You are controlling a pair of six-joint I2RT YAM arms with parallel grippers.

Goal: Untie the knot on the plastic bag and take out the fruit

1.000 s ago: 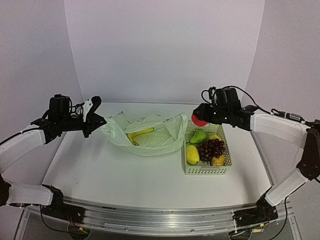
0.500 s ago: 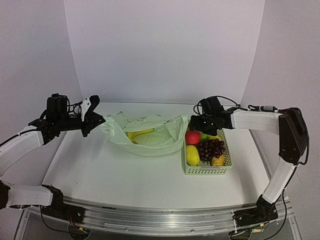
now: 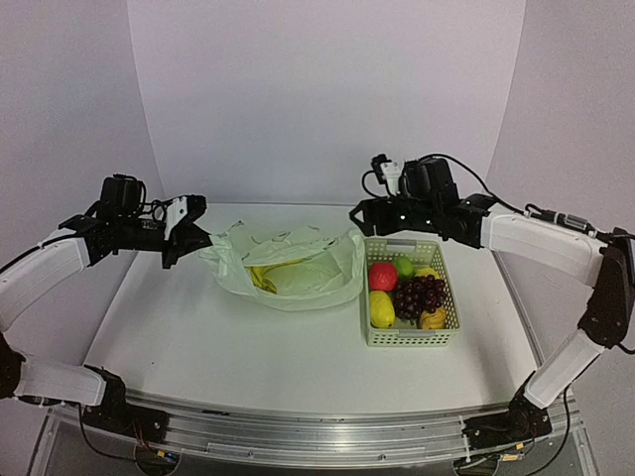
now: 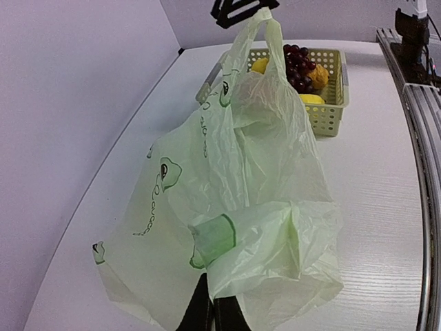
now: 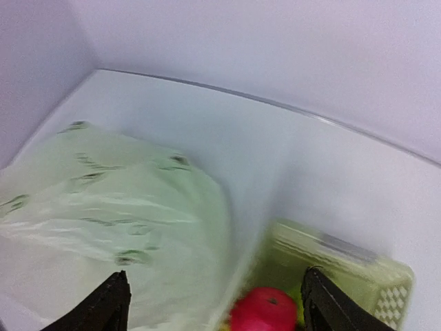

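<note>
Built as a left arm (image 3: 40, 278) and right arm (image 3: 541, 243) of smooth white shells joined by black elbows and bases, looped with thin black cables (image 3: 474, 178) at the wrists, tipped by the black-fingered left pincer (image 3: 198, 236) and right pincer (image 3: 360, 212).

plastic bag (image 3: 298, 288): pale green, dark logos | apple (image 3: 381, 277): red | basket (image 3: 409, 340): pale green

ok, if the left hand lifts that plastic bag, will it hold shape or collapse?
Likely floppy: the plastic bag is thin, crinkled film draping from the left hand, so it should sag rather than hold shape. It is probably light itself, but the bananas inside would weigh one side down and may slide.
</note>
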